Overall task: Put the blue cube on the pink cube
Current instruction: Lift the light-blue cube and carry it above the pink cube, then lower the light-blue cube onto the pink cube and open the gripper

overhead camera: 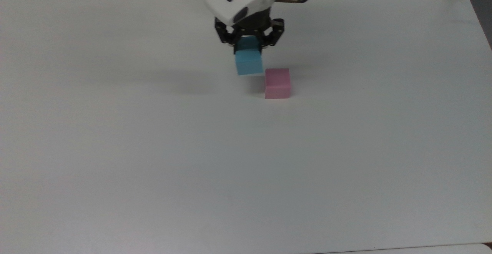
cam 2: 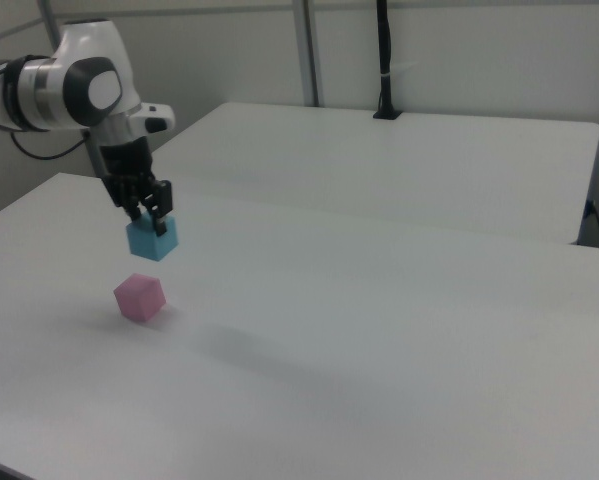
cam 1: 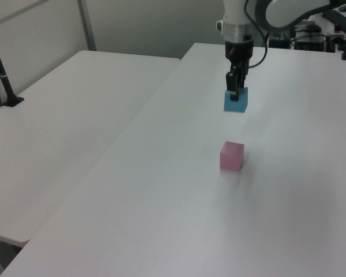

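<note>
Above table: gripper clamps blue cube, top hidden; pink cube near.

Blue cube, pink cube matt; table smooth.

Pink cube on the table, nearer the top view's far edge, blue cube held above the table, just to the top view's left of it.
</note>
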Motion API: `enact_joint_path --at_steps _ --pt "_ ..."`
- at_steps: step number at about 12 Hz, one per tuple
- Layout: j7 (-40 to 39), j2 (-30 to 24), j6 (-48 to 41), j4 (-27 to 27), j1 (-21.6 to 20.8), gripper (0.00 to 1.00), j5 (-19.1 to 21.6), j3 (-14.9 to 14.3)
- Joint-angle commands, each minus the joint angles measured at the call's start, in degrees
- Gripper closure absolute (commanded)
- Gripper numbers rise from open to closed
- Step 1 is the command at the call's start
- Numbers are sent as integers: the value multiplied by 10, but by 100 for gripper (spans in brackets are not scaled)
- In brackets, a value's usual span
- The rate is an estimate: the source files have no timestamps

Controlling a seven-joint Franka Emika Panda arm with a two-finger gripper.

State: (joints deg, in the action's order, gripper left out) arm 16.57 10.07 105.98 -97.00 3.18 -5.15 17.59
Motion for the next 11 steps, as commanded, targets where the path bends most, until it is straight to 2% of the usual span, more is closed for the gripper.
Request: enact_joint_path --at_steps 1,4,11 --pt "75 20 43 -18 -54 54 13 -5" --pt "105 45 76 -29 -85 54 4 -5" --pt "114 51 77 -36 -87 54 -29 -5"
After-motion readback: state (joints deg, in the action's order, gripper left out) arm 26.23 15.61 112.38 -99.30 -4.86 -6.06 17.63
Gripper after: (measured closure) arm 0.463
